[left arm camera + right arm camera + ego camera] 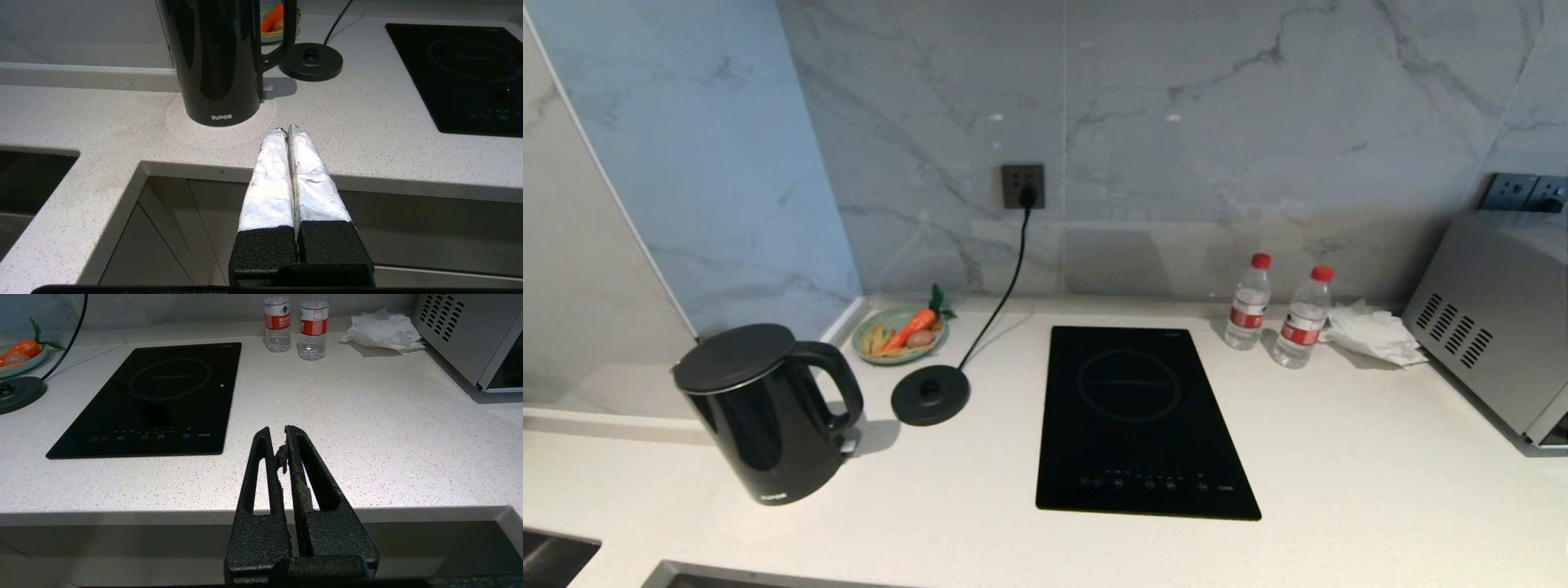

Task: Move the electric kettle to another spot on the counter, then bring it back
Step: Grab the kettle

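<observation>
Electric kettle [760,412] standing upright at the table's [1339,490] near left, off its base disc [930,394], my left gripper [288,129] and right gripper [277,435] at the table's near edge, both jaws pressed together, empty.

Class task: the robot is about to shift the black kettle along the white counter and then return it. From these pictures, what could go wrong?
1. The tall glossy black electric kettle stands off its flat round black corded base; a sideways carry may catch that base or its black cord.
2. The looped black handle sticks out to the kettle's right; if the shut left gripper takes the body instead, its grip may slip on the glossy wall.
3. The white speckled counter has a near edge, so a low placement could tip.
</observation>
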Motion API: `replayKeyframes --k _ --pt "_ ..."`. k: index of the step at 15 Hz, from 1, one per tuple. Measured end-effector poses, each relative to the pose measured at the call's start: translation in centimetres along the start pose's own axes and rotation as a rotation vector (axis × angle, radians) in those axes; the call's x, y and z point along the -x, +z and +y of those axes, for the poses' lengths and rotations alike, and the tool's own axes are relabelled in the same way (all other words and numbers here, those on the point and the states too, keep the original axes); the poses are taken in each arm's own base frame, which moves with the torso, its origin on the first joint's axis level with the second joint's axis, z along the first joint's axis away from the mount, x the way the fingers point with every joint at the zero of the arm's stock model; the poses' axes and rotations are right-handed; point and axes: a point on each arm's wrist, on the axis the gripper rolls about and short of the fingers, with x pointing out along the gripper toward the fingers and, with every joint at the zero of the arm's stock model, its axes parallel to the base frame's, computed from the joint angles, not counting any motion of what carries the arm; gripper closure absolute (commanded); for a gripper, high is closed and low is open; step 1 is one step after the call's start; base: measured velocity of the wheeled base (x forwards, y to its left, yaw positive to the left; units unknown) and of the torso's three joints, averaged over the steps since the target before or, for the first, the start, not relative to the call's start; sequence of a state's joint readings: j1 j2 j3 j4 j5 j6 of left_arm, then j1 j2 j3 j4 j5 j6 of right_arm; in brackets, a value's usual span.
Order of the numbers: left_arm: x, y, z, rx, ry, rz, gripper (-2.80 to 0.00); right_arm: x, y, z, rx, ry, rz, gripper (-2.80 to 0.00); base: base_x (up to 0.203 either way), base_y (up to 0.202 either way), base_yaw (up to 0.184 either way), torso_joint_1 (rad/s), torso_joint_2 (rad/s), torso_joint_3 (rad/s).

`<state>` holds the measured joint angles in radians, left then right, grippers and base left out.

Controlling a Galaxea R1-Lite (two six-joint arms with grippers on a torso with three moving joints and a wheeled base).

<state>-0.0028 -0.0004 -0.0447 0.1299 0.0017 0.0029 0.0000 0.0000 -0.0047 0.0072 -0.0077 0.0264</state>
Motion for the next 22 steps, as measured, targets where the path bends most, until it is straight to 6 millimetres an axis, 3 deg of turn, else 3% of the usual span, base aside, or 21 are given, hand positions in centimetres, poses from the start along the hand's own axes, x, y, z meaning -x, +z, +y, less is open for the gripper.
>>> replayKeyframes --k 13,17,22 --pt "0.0 0.0 0.0 0.003 0.006 -0.002 0.00 0.0 0.0 0.0 0.000 0.000 0.000 0.00 0.000 0.000 0.000 0.000 0.00 0.000" --pt "0.7 3.3 0.0 0.031 0.004 -0.083 0.00 0.0 0.0 0.0 -0.001 0.000 0.000 0.00 0.000 0.000 0.000 0.000 0.00 0.000" --pt "-1.2 6.9 -0.2 0.063 -0.073 -0.064 0.00 0.0 0.0 0.0 -0.001 0.000 0.000 0.00 0.000 0.000 0.000 0.000 0.00 0.000"
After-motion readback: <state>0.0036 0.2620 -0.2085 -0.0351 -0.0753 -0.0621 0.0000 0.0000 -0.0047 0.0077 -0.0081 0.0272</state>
